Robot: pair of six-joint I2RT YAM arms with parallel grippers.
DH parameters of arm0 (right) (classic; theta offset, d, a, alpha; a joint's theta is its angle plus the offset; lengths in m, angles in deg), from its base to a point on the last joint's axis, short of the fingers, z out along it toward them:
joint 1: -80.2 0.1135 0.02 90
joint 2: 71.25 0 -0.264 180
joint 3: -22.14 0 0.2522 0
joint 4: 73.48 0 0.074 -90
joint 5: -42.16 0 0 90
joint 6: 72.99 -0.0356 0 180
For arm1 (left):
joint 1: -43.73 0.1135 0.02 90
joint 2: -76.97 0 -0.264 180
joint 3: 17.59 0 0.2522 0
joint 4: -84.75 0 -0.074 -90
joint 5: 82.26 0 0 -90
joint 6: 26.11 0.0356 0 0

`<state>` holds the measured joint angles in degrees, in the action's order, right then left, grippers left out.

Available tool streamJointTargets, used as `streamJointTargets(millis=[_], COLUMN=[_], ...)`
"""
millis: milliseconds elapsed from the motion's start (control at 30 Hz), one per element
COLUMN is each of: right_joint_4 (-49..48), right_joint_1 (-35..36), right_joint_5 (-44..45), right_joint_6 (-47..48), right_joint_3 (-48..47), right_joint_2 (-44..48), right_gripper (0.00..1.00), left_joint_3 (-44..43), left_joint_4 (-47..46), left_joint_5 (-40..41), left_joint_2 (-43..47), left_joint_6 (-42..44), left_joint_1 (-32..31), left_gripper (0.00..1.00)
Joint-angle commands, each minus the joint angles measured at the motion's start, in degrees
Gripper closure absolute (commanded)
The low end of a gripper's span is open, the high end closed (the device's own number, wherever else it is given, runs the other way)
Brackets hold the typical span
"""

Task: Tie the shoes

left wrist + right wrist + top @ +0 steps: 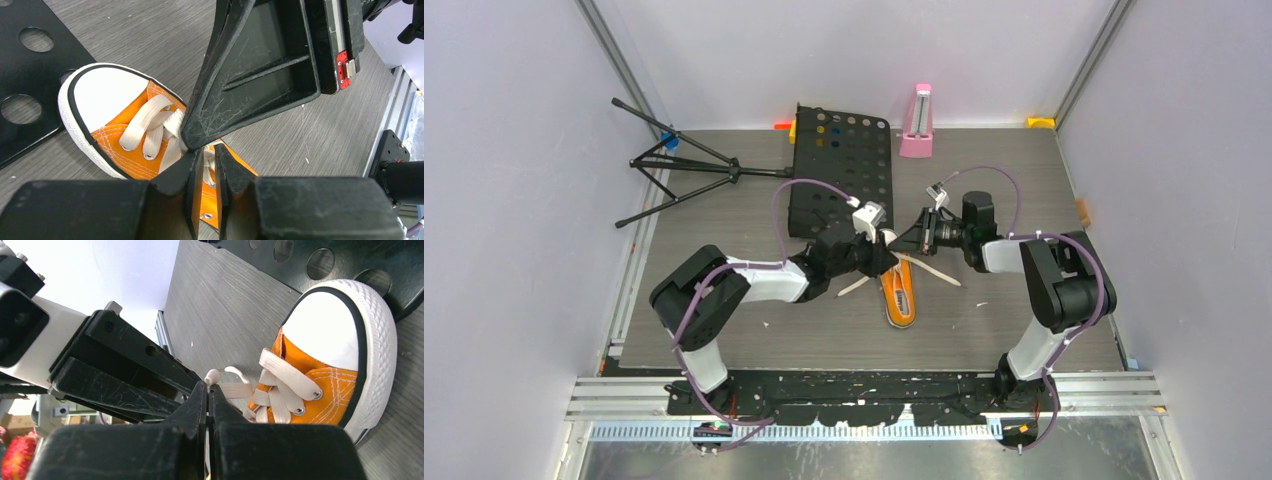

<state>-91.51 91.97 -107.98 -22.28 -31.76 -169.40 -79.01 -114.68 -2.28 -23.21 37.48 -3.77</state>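
Observation:
The orange sneaker [902,300] lies mid-table, and its white toe cap shows in the left wrist view [107,92] and the right wrist view [327,330]. Its white laces [939,272] trail out to both sides. My left gripper [888,258] and right gripper [902,243] meet tip to tip over the lacing. The left gripper [209,155] is nearly shut, with a narrow gap and a bunched bit of lace [208,167] between its tips. The right gripper [207,387] is shut on a lace, and the white lace end [212,376] sticks out above its tips.
A black perforated board [844,170] lies just behind the shoe, close to the toe [30,100]. A black tripod stand [684,170] is at the back left. A pink metronome [916,125] stands at the back edge. Walls close in the table on three sides.

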Motion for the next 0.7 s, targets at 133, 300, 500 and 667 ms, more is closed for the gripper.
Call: streamJointTargets(millis=[133,300,500,667], right_joint_4=[-5.2,12.58,27.12,33.7], right_joint_1=[1.57,2.59,3.16,3.3], right_joint_5=[4.84,12.07,18.38,19.98], right_joint_6=[-11.31,-7.59,-4.07,-4.32], right_joint_3=[1.71,-0.72,-3.75,-6.88], right_joint_2=[3.54,6.43,9.49,7.99], right_gripper=[1.0,1.0,1.0,1.0], left_joint_3=[2.05,3.15,4.1,4.11], left_joint_4=[-7.54,-7.68,-7.91,-8.65], left_joint_5=[0.68,0.41,-0.01,0.0], left_joint_2=[-0.47,0.47,1.01,0.52], left_joint_6=[1.22,1.88,2.3,2.59], left_joint_1=[0.31,0.31,0.31,0.31], left_gripper=[0.84,0.84,0.84,0.83])
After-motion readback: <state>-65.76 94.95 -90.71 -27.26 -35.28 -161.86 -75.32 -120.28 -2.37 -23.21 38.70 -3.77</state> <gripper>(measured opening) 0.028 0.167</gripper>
